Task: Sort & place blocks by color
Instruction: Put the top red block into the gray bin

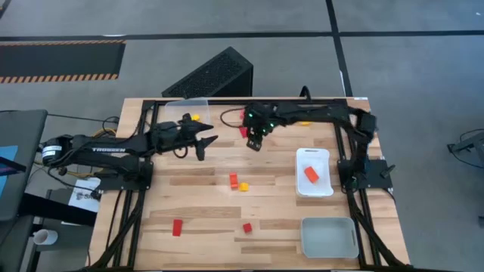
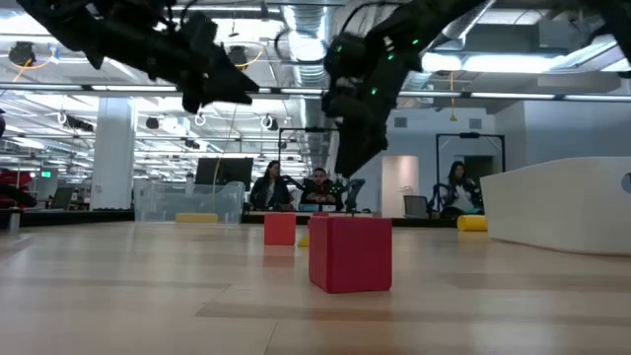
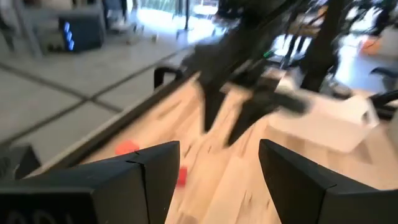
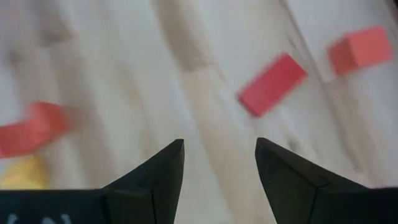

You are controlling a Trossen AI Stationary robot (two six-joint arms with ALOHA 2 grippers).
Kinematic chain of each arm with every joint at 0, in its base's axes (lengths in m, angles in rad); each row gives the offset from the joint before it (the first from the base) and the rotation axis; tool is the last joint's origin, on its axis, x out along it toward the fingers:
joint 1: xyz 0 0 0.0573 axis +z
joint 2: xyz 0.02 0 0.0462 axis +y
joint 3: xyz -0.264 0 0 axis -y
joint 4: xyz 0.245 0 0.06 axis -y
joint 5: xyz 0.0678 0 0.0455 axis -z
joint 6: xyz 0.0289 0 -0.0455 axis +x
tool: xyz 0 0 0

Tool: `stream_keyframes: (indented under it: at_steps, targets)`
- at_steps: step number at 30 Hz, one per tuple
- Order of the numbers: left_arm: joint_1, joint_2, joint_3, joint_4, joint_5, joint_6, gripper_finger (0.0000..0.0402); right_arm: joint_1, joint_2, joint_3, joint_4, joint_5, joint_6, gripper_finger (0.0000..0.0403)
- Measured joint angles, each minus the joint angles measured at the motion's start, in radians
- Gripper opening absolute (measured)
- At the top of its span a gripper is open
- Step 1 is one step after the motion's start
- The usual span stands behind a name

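Observation:
Small blocks lie scattered on the wooden table: two red ones (image 1: 243,131) at the far side, an orange bar (image 1: 234,180) with a yellow block (image 1: 243,186) mid-table, and a red bar (image 1: 177,227) and a red cube (image 1: 246,227) near the front. One orange block (image 1: 311,174) lies in the white tray (image 1: 314,189). One yellow block (image 1: 194,117) lies in the clear tray (image 1: 181,109), and another yellow one (image 1: 305,121) shows under the right arm. My right gripper (image 1: 255,143) hovers open above the table beside the far red blocks. My left gripper (image 1: 198,145) is open in the air, left of it.
A grey tray (image 1: 329,236) sits at the near right corner. The black frame rails run along the table's edges. Bare wood lies between the mid-table blocks and the near ones. In the low view, people sit in the room behind the table.

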Motion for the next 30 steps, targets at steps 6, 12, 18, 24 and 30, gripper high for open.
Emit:
stream_keyframes:
  at_steps: [6,12,18,24,30]
  targets:
    - [0.013,0.186,0.06,0.001,-0.051,-0.063,0.0208,0.042,-0.227,-0.266,0.236,0.006,0.071,0.0223]
    - [0.084,0.449,0.242,-0.019,-0.086,-0.017,0.0208,0.088,-0.41,-0.484,0.466,0.004,0.089,0.0223]
    - [0.192,0.718,0.491,-0.217,-0.086,0.005,0.0208,0.168,-0.502,-0.576,0.491,0.048,0.104,0.0223]
    - [0.225,0.917,0.709,-0.468,-0.009,-0.017,0.0208,0.256,-0.547,-0.629,0.484,0.122,0.106,0.0223]
    - [0.217,1.037,0.891,-0.594,0.01,-0.026,0.0208,0.301,-0.562,-0.638,0.476,0.14,0.103,0.0223]
